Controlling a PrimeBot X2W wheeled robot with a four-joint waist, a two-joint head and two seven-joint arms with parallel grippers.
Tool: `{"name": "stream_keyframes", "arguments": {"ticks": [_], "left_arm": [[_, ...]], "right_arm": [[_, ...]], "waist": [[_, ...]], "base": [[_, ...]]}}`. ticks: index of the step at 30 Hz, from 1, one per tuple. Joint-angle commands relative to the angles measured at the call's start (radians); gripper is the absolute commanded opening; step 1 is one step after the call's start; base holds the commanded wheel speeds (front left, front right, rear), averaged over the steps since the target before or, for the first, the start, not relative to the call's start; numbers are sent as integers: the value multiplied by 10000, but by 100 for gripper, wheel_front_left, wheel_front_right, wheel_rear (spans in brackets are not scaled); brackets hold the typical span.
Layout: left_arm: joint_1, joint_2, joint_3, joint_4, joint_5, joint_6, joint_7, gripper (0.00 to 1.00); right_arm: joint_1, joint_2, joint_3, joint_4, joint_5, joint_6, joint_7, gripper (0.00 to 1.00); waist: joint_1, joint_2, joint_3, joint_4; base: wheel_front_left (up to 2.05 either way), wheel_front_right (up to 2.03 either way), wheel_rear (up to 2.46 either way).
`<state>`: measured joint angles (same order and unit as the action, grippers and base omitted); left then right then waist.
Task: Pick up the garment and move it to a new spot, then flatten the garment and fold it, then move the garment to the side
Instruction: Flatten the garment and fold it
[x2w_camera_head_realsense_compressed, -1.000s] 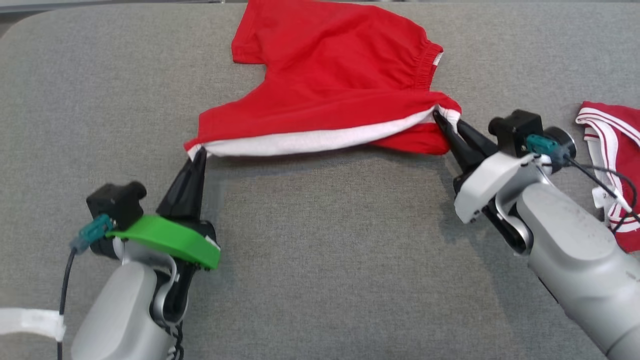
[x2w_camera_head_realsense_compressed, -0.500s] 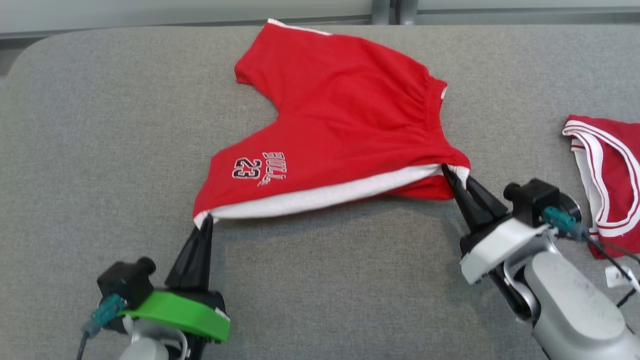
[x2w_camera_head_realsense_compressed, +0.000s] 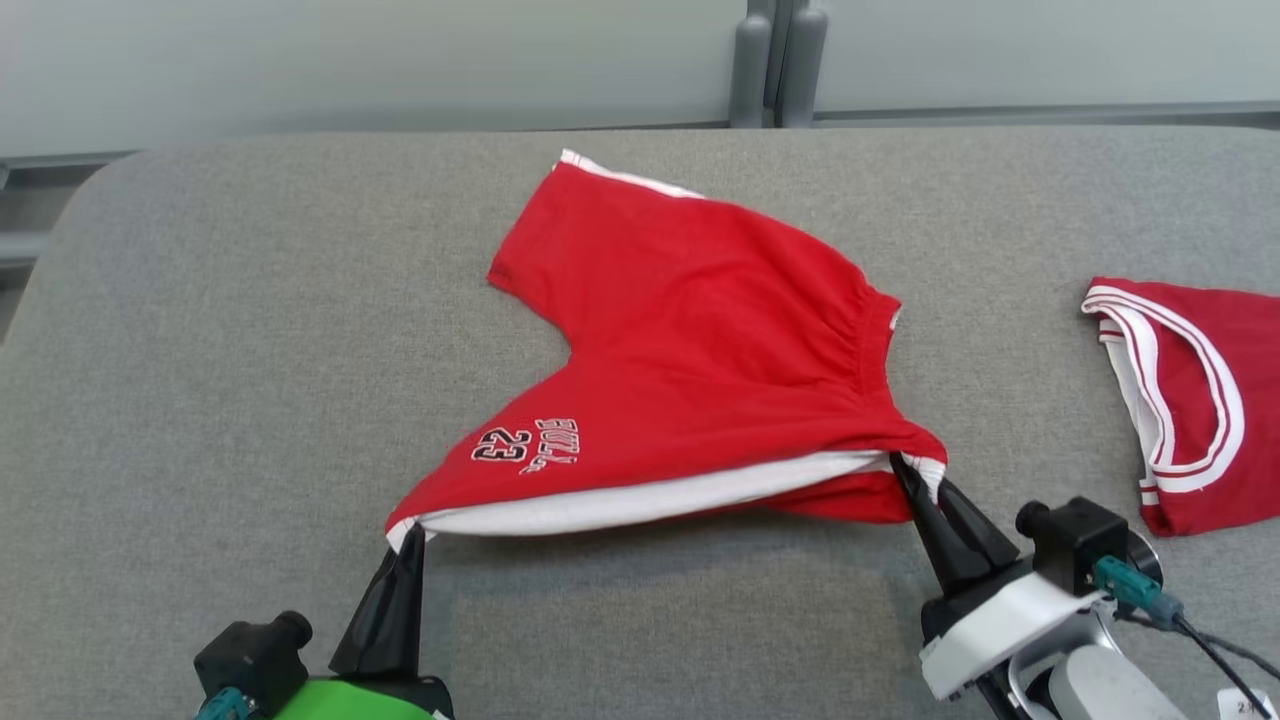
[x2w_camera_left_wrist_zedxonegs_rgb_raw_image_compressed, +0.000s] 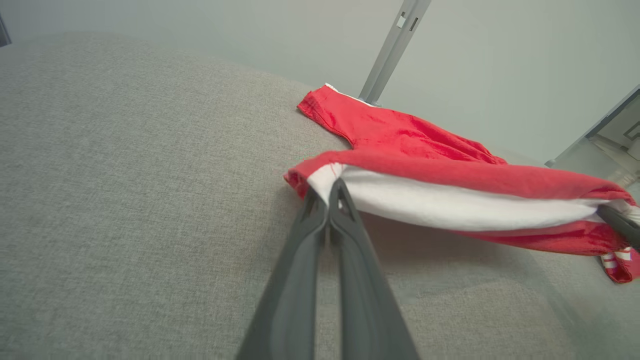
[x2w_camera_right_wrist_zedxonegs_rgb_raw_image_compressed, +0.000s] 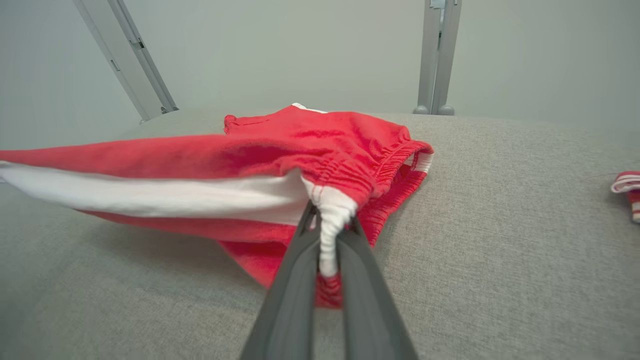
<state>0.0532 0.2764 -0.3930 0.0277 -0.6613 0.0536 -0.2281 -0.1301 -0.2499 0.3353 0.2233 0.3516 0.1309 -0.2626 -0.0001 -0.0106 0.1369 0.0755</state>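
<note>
The left gripper (x2w_camera_head_realsense_compressed: 408, 535) is closed, fingers pressed together on the hem corner of the red shorts (x2w_camera_head_realsense_compressed: 700, 340), at the point where the white side stripe (x2w_camera_head_realsense_compressed: 640, 505) meets the leg opening. The right gripper (x2w_camera_head_realsense_compressed: 905, 470) is also closed, pinching the other end of that stripe at the gathered elastic waistband (x2w_camera_head_realsense_compressed: 870, 340). Between the two grips the near edge hangs clear of the grey padded surface (x2w_camera_head_realsense_compressed: 200, 350), with a shadow under it, while the far leg and the rest of the waistband lie on the surface. Compared with one second ago, the whole head view has shifted: the far table edge and the wall posts (x2w_camera_head_realsense_compressed: 775, 60) have come into frame and both grippers sit lower in it, which is partly camera motion and partly travel of the cloth toward the near side. Both grip points are unchanged. The "23" print (x2w_camera_head_realsense_compressed: 505, 445), not visible a second ago, now faces upward, so the upper panel appears to have opened out. This suggests the spreading stage is under way; the shorts are not yet flat, and folding has not begun. In the head view, the left fingers point up and slightly right from the green housing (x2w_camera_head_realsense_compressed: 350, 700); the right fingers point up and left from the white housing (x2w_camera_head_realsense_compressed: 1000, 630). Both wrist views look low along the surface, indicating a shallow approach angle. A second red garment (x2w_camera_head_realsense_compressed: 1200, 400) with white trim lies well apart to the right.
</note>
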Motion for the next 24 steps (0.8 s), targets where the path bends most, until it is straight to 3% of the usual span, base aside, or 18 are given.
{"name": "stream_keyframes", "arguments": {"ticks": [1, 16, 24], "left_arm": [[236, 101, 49, -129, -64, 102, 16, 0], [1486, 506, 359, -1523, -193, 679, 64, 0], [1506, 546, 266, -1820, -121, 794, 182, 0]], "right_arm": [[284, 48, -94, -178, -119, -3, 27, 0], [2151, 344, -729, -2431, -666, -3, 879, 0], [2458, 326, -596, -2702, -547, -3, 1143, 0]], "waist": [[1, 106, -261, -55], [1, 106, -521, -185], [1, 106, -471, -209]], "base": [[0, 0, 0], [0, 0, 0], [0, 0, 0]]}}
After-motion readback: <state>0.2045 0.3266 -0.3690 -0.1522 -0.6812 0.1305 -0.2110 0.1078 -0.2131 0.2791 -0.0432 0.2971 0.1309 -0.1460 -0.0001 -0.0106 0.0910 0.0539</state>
